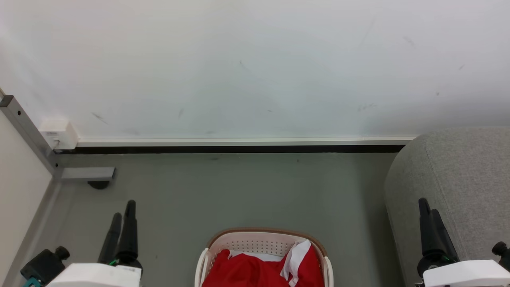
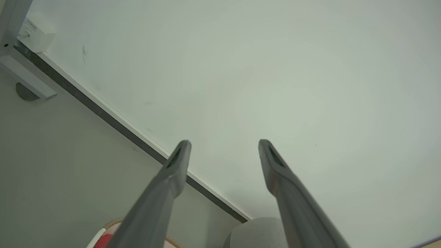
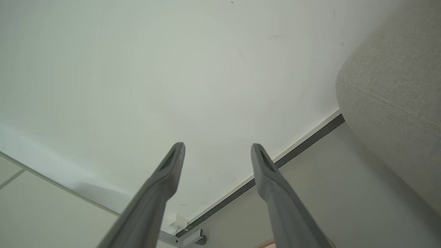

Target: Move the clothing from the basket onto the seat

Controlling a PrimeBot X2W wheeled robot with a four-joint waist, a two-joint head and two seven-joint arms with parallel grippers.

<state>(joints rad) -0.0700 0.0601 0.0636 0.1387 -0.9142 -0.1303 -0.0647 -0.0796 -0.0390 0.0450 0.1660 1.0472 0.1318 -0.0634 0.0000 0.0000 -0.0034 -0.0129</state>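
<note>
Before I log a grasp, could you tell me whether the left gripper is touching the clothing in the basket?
Apart. In the head view, bare floor separates the left gripper from the basket holding the clothing.

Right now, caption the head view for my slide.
Left gripper and right gripper open; red clothing in the basket, seat to its right.

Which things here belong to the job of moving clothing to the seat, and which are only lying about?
For the job: red clothing, basket, grey seat.
Only lying about: white wall box, metal bar, dark round foot.
</note>
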